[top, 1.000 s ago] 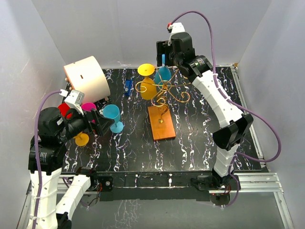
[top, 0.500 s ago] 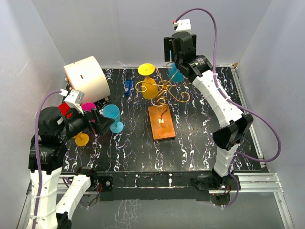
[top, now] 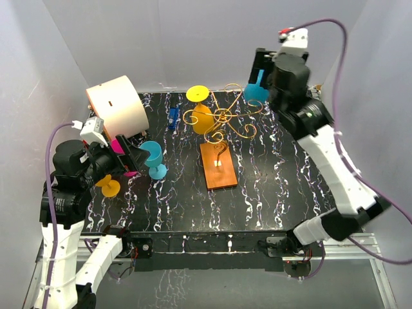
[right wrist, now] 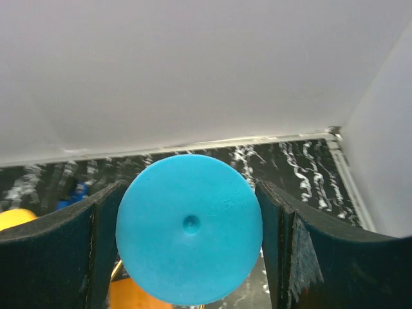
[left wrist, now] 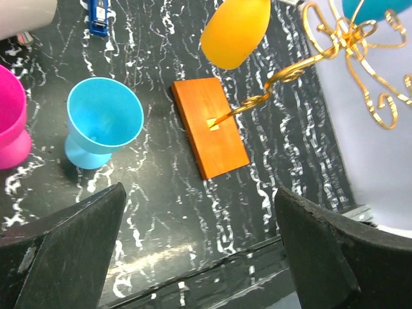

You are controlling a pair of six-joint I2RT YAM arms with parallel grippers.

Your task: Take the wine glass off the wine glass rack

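Note:
The wine glass rack (top: 222, 119) is a gold wire stand on an orange-brown wooden base (top: 217, 165), in the middle of the table. A yellow wine glass (top: 201, 116) hangs upside down from it. My right gripper (top: 261, 76) is shut on a blue wine glass (top: 256, 90), held in the air to the right of the rack's arms at the back. In the right wrist view its round blue foot (right wrist: 189, 228) fills the gap between the fingers (right wrist: 77, 251). My left gripper (top: 132, 158) hangs open over the left side, with nothing in it (left wrist: 199, 212).
A blue glass (top: 153, 158) stands upright by my left gripper, with a pink glass (top: 118, 145) and a yellow one (top: 111, 187) close by. A white cylinder (top: 118, 106) lies at the back left. A small blue object (top: 172, 117) sits to the left of the rack, toward the back. White walls enclose the table.
My right arm has carried the blue wine glass up and to the right, off the rack's arms. The left arm has shifted slightly.

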